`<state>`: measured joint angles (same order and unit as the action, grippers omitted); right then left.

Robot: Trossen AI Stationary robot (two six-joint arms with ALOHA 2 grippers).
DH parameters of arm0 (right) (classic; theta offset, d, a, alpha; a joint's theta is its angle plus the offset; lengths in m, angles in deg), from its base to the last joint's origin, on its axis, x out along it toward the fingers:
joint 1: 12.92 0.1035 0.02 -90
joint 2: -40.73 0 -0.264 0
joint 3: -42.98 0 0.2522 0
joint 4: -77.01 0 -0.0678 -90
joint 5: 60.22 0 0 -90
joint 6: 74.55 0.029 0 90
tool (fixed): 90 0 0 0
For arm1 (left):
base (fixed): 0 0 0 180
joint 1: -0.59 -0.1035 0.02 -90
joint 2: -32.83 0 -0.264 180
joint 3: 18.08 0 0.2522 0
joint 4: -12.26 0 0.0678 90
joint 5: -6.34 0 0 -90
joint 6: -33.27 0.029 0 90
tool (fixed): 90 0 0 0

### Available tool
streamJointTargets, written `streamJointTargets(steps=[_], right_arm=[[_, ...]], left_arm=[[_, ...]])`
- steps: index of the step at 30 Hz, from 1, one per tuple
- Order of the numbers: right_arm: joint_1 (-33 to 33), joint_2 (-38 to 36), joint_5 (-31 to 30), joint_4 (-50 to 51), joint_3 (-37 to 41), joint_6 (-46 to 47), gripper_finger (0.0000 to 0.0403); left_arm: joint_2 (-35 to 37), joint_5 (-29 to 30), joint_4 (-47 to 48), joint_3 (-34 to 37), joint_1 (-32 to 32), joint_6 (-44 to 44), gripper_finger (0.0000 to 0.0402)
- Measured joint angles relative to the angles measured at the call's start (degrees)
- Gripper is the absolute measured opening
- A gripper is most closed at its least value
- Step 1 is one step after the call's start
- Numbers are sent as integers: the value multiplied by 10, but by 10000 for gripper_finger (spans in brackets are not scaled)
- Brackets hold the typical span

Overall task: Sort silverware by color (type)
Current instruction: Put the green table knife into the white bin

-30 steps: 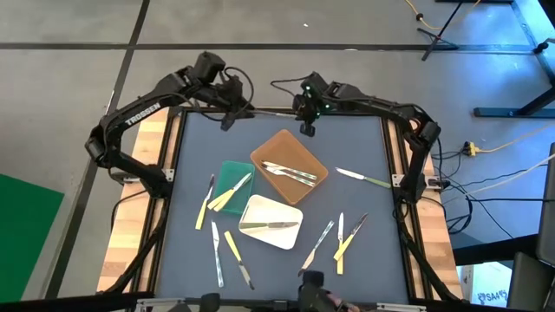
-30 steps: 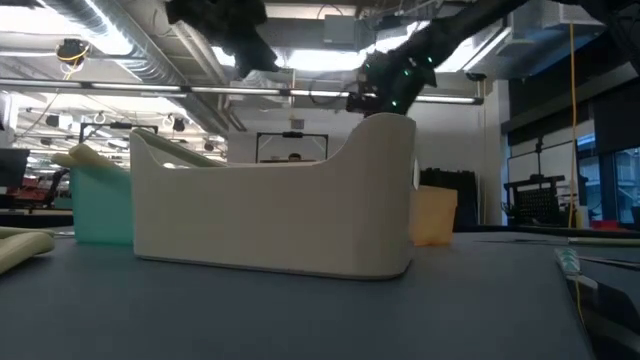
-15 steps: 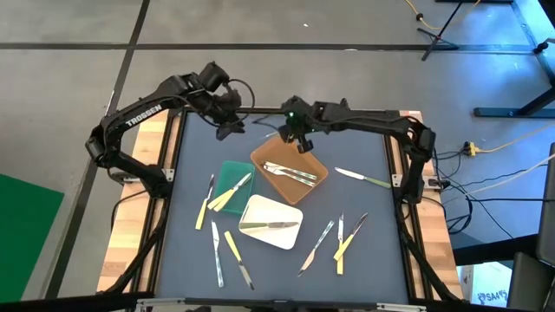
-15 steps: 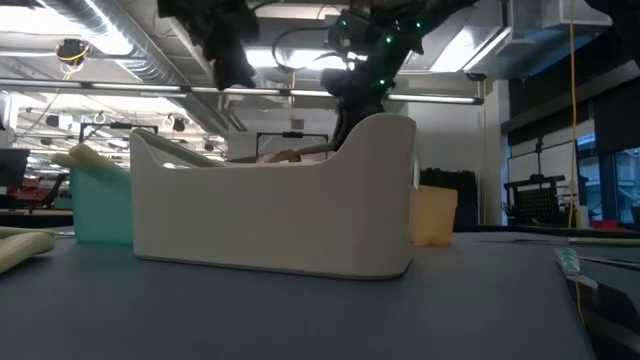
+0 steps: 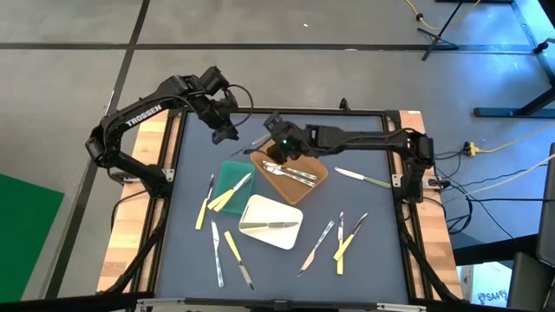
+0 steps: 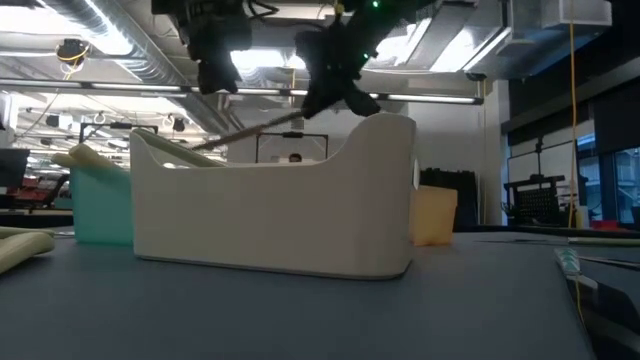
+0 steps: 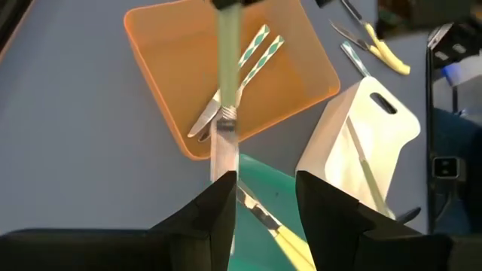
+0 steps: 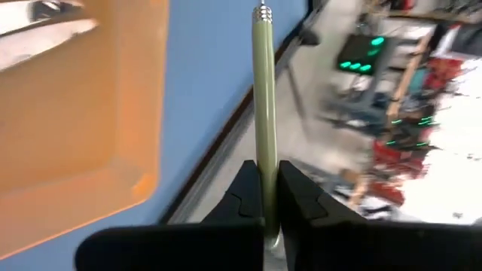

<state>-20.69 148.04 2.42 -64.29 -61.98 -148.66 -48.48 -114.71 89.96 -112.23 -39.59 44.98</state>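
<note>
My right gripper [image 5: 276,146] hangs over the far left corner of the brown tray [image 5: 312,182], shut on a piece of silverware with a pale green handle [image 8: 263,83] and a metal end [image 7: 224,150]. That piece runs from it toward my left gripper [image 5: 224,134], which is open above the table's far left. In the left wrist view the metal end stops at one of my left fingers [image 7: 218,207]. Two pieces lie in the brown tray, yellow-handled ones lie in the green tray [image 5: 227,173], and one lies in the white tray [image 5: 286,238]. My right gripper pinches the pale green handle [image 8: 263,147] between its two fingers, near the handle's free end. The fingers lie along the handle. The piece is lifted clear and slants down toward the table's left, metal end lowest. My left gripper: whether a finger touches the metal tip, I cannot tell.
Loose silverware lies on the blue mat: a green-handled knife [image 5: 362,179] at the right, several pieces [image 5: 340,238] at the near right, and several [image 5: 217,247] at the near left. In the low view the white tray [image 6: 270,225] fills the foreground.
My right gripper has swung from the table's far edge toward the left and near side, over the brown tray's corner. It rolled as it went, carrying the green-handled piece clear of the table. My left gripper has tipped further downward, staying open.
</note>
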Motion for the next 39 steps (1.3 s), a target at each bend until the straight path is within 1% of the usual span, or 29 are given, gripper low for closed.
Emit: streamJointTargets(steps=[4, 10, 14, 18, 23, 34, 39], right_arm=[[22, 0, -16, -30, 0, -34, 1], [49, 0, -16, -105, 0, -78, 1], [68, 0, -15, -157, 0, -116, 1], [84, 0, -3, -196, 0, -147, 1], [95, 0, 16, -212, 0, -166, 1], [105, 0, 30, -251, 0, -202, 1], [104, 0, 30, -253, 0, -214, 1]], left_arm=[[0, -4, 1, 0, 0, -19, 132], [0, -74, -3, 0, 11, -22, 132], [0, -79, -1, 0, 26, -24, 132], [0, -109, -1, 0, 44, -24, 132], [0, -141, -1, 0, 67, -26, 132], [0, -146, -5, 0, 113, -44, 132], [0, -102, -7, 0, 123, -95, 132]])
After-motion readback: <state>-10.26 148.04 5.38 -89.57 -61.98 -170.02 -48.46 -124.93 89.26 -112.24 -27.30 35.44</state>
